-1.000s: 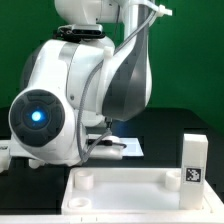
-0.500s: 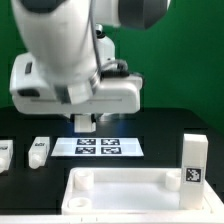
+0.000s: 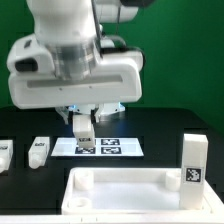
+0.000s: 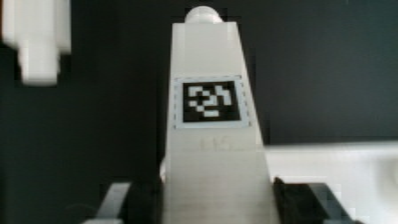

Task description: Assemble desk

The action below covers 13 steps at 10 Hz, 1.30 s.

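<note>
Moved: the wrist has risen over the last second, lifting the held leg (image 3: 83, 128) higher above the table.
Fingers: the fingers (image 4: 118, 205) are clamped on either side of the held leg, which hangs upright.
Desk: the tabletop (image 3: 120, 180) lies on the table (image 3: 170, 128). A standing leg (image 3: 195, 160) is at its corner on the exterior view's right, and a loose leg (image 3: 38, 151) lies well apart.
Step, judged: carry the held leg to a free corner socket.
Doing it well: keep the leg plumb, centre it over the socket, then press straight down.

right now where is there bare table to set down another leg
Bare black table lies between the marker board and the upright leg, and at the exterior view's near left, between the loose legs and the tabletop. It is crowded under the gripper, shut on the held leg near the board.
</note>
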Motion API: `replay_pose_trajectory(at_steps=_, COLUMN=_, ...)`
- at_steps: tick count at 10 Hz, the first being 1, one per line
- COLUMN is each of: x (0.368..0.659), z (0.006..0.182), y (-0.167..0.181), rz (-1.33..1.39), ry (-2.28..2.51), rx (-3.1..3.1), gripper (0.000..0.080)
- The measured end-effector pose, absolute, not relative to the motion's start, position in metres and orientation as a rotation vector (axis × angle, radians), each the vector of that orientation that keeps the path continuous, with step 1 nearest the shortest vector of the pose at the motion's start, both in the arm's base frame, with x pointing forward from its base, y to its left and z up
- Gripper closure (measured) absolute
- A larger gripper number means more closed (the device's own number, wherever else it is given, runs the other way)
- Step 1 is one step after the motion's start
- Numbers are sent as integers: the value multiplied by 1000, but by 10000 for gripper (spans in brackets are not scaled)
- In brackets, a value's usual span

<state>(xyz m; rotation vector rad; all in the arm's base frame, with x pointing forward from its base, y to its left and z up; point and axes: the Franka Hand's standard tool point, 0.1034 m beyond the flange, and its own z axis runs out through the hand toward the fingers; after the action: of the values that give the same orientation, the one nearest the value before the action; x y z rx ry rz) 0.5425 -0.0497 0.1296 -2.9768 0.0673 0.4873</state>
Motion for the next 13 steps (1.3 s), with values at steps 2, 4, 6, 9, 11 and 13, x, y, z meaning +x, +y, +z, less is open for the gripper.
replay_pose_trajectory(at_steps=2, x=564, z=156, y=-47, rz=257, ry=44, rx=-3022, gripper=515)
replay_pose_trajectory(at_steps=4, x=564, z=149, y=-52, rz=79, ry=62, rx=-3053, gripper=515)
replay_pose_trajectory(at_steps=6, x=571, z=151, y=-57, rz=-110, ry=77, rx=-3073, gripper=515)
replay_pose_trajectory(at_steps=9, x=616, z=175, y=-68, rz=-507, ry=139, rx=-3016, gripper=515)
replay_pose_trajectory(at_steps=11, x=608, z=179, y=-73, rz=-722, ry=209, rx=-3038, gripper=515)
replay_pose_trajectory(at_steps=13, x=607, z=178, y=-85, rz=-854, ry=190, rx=-3080, gripper=515)
